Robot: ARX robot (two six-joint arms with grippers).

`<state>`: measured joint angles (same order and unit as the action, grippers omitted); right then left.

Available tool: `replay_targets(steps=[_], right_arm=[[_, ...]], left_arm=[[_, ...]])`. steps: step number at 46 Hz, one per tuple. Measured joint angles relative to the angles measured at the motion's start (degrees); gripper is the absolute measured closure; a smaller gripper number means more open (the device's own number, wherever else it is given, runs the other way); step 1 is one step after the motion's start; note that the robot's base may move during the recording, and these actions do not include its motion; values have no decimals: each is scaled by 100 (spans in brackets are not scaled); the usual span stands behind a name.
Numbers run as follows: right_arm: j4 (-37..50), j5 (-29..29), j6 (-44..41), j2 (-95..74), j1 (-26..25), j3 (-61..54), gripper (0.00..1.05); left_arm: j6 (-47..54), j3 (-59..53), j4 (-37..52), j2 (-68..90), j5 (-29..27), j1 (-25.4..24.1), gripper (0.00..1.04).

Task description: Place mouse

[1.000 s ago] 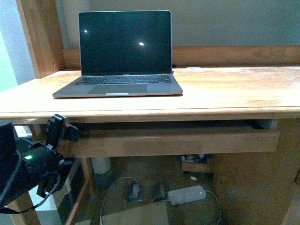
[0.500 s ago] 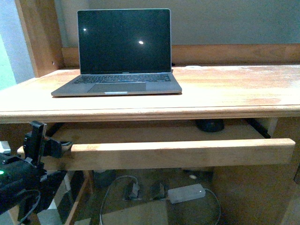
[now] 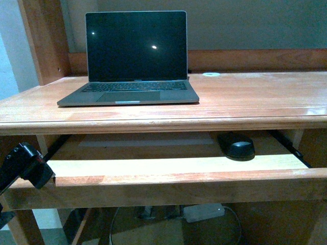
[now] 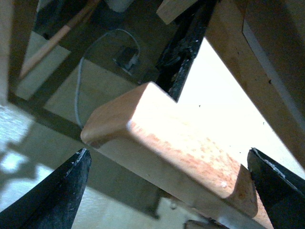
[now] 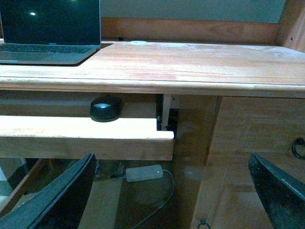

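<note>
Tray [image 3: 153, 171] out, mouse [image 3: 236, 145] exposed. My left gripper [image 4: 167, 162] sits unclenched astride the tray corner; right gripper [image 5: 170, 181], spread and empty, should fetch the mouse.

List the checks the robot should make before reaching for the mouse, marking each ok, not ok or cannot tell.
1. Pull-out tray exposes the mouse: ok.
2. Right gripper open and empty: ok.
3. Left gripper clear of the tray: not ok; its open fingers straddle the tray's front corner.
4. Headroom between mouse and desk top: cannot tell.
5. Free desk space beside the laptop: ok.
</note>
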<state>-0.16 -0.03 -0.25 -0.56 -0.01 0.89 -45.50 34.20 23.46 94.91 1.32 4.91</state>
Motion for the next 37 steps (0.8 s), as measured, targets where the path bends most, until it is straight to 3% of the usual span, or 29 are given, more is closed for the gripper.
replay_targets(steps=[16, 25, 34, 37], right_arm=[[0, 0, 0, 0, 0, 0, 7], [2, 0, 0, 0, 0, 0, 7], [0, 0, 0, 0, 0, 0, 7], [2, -2, 0, 0, 0, 0, 7]], left_arm=[[2371, 28, -1528, -957, -221, -46, 6], [3742, -199, -1668, -1626, -162, -367, 6], [4470, -308, -470, -2979, 409, -883, 6], [4498, -535, 918, -3195, 216, -817, 17]])
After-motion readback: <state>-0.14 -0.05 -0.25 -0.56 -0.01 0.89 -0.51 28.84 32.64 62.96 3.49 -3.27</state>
